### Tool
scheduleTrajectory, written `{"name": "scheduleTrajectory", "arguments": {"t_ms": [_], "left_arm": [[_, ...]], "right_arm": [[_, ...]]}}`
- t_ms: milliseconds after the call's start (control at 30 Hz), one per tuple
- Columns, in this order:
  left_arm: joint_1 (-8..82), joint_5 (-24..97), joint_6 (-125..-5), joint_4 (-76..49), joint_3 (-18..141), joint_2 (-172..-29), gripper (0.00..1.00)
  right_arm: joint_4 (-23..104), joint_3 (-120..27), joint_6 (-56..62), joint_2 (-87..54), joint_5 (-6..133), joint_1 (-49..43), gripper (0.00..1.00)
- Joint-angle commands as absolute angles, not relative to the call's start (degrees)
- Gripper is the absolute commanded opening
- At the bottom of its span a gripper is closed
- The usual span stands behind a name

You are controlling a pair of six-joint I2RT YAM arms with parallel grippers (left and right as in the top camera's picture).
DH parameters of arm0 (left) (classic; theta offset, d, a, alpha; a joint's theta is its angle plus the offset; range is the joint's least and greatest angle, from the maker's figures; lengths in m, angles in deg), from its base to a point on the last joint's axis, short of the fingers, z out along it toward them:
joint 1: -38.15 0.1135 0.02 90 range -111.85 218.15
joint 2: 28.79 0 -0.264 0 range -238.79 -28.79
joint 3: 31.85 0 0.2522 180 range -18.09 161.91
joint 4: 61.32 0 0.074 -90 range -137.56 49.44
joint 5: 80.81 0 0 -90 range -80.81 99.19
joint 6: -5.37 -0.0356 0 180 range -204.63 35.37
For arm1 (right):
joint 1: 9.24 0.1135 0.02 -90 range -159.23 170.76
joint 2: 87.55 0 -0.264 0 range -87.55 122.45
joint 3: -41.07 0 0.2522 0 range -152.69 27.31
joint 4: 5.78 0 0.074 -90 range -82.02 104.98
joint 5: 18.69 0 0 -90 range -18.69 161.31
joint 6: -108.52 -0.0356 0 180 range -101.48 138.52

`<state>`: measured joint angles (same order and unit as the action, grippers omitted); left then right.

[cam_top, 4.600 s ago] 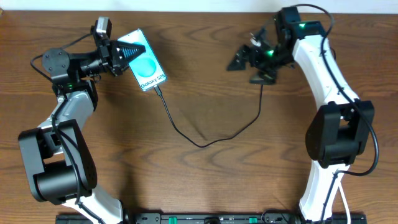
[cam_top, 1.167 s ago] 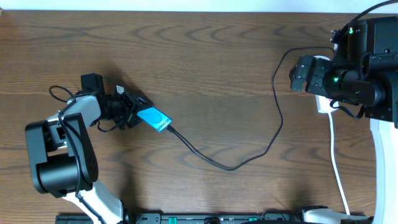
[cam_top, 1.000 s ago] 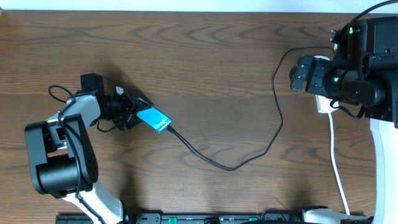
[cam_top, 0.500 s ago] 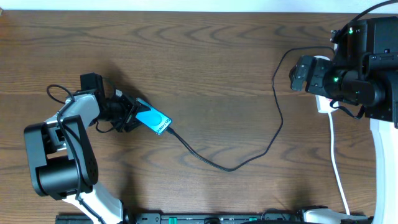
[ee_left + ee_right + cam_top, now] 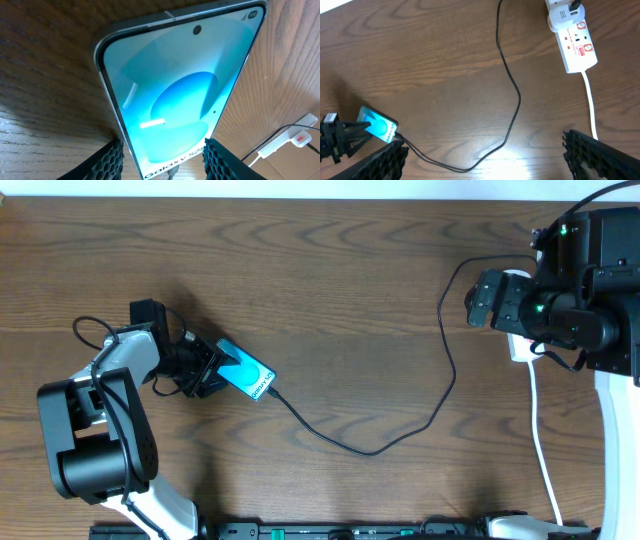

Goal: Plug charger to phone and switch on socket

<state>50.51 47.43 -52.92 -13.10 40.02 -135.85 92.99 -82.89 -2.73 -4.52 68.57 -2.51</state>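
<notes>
Checking overhead first: the phone lies at the left of the surface, screen up and lit cyan, turned at an angle. The left tool sits at its upper-left end. The charger meets the phone's lower-right end, sags toward us in a loop, then climbs to the far right. The socket is mostly hidden under the right arm, and its white cord trails toward the near edge. The right tool hangs just left of the socket, and we can't read its jaws here.

Left wrist: the phone fills the frame. Both fingers sit right beside its long edges near the bottom end. We cannot tell whether they clamp the phone or just flank it. The socket shows small at lower right, well apart from the phone.

Right wrist: the fingers sit in the two bottom corners, spread wide with only bare surface between them, so the right tool is released. The socket lies at upper right with a black plug seated at its top end. The charger runs down from the top edge and curves left to the phone. Switch position is too small to tell.
</notes>
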Motion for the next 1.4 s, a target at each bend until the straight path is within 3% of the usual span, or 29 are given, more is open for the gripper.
{"name": "scheduleTrajectory", "arguments": {"t_ms": [0, 567, 900, 1000, 1100, 1367], "left_arm": [[50.59, 35.48, -52.88, -12.01, 37.63, -138.8, 0.54], [50.59, 39.0, -53.99, -14.65, 39.65, -131.44, 0.55], [50.59, 42.49, -53.99, -15.5, 39.8, -108.18, 0.75], [50.59, 43.08, -54.21, -15.48, 39.8, -98.13, 0.86], [50.59, 43.06, -54.65, -15.44, 39.8, -93.19, 0.91], [50.59, 43.08, -54.65, -14.76, 39.8, -87.35, 0.94]], "right_arm": [[93.1, -83.19, -1.99, -4.76, 69.27, -2.01, 0.99], [93.34, -83.19, -1.12, -4.76, 70.21, -2.01, 0.99], [90.79, -83.19, -1.14, -2.14, 82.01, -2.65, 0.99], [86.42, -83.19, 0.06, 1.07, 84.61, -7.32, 0.99], [82.94, -83.21, 2.73, 3.24, 81.92, -13.6, 0.99], [75.33, -83.21, 10.82, 10.36, 50.19, -35.63, 0.99]]}}
